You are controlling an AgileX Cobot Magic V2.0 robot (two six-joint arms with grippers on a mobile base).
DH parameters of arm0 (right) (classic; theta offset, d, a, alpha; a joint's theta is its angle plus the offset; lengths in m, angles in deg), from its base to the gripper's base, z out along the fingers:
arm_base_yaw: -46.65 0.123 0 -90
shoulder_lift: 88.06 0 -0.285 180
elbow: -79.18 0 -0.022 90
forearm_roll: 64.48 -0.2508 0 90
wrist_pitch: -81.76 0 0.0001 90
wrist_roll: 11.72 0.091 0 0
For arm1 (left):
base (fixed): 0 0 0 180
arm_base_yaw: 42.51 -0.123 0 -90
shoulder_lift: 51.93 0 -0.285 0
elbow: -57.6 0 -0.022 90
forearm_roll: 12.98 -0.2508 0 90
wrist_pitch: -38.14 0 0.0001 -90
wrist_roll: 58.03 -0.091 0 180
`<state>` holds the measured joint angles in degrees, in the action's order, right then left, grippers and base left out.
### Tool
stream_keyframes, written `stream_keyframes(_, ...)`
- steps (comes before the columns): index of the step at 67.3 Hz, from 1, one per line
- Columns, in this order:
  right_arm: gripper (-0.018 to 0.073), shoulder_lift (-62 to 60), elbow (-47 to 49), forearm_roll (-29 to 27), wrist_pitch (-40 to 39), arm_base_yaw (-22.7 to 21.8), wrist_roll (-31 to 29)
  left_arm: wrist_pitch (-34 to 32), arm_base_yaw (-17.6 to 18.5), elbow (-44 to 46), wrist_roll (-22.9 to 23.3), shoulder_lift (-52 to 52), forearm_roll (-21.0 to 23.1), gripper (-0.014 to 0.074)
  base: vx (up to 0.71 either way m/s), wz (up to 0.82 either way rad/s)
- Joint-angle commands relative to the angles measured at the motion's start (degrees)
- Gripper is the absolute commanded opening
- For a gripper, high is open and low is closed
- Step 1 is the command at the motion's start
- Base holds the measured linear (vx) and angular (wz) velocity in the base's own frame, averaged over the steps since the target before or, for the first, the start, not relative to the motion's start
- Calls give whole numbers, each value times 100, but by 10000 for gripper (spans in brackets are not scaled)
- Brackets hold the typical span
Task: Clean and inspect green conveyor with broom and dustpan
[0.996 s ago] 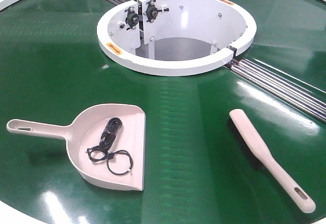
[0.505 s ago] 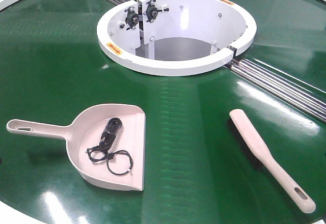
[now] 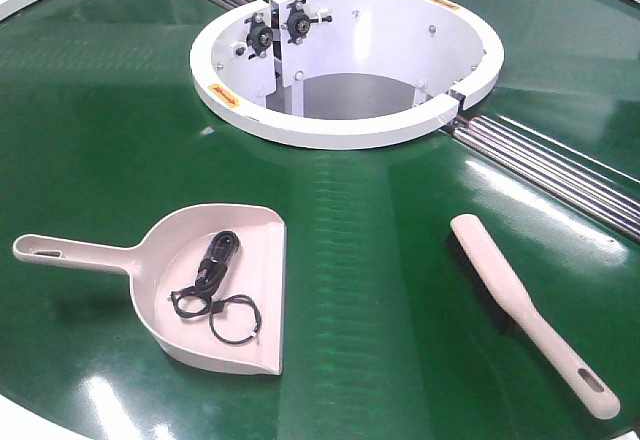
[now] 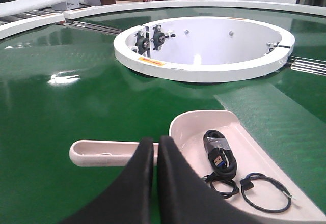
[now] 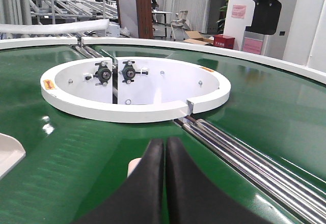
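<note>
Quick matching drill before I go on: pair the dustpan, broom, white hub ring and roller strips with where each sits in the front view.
Things:
1. dustpan
2. broom
3. white hub ring
4. roller strips

Places:
A. top centre
B. lower left, holding black cables
C. running off to the right from the hub
D. lower right, lying on the belt

Pairs: 1-B, 2-D, 3-A, 4-C

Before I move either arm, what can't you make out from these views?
- Front view: both arms are out of frame, so their height above the green conveyor is unknown.
- Right wrist view: the broom is mostly hidden behind the right gripper.
- Left wrist view: the left gripper covers where the dustpan joins its handle.
- The black cables in the dustpan: connector types too small.
</note>
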<state>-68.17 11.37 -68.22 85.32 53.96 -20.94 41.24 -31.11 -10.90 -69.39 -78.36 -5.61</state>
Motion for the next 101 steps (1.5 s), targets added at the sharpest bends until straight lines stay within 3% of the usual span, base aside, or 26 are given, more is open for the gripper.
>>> stream_keyframes(1, -9, 48, 156, 2, -435, -16, -9, -452, 32, 141, 53, -37, 33, -8, 0, 0)
stream_keyframes(26, -10, 48, 156, 2, -441, -16, -9, -508, 26, 8, 53, 8, 22, -8, 0, 0)
stream_keyframes(32, -10, 48, 156, 2, -441, -16, -9, -500, 26, -175, 79, 94, -208, -8, 0, 0)
stream_keyframes(45, -10, 48, 156, 2, -441, -16, -9, -567, 21, -753, 971, 831, -881, -8, 0, 0)
stream_keyframes(53, -10, 48, 156, 2, -441, -16, -9, -679, -21, -1217, 1039, 1429, -808, -8, 0, 0)
stream_keyframes(61, -10, 48, 156, 2, -432, -16, -9, -211, -75, -1206, 1135, 2078, -810, -8, 0, 0)
stream_keyframes(101, -10, 48, 156, 2, -432, -16, -9, -278, -112, -1206, 1135, 2022, -818, -8, 0, 0)
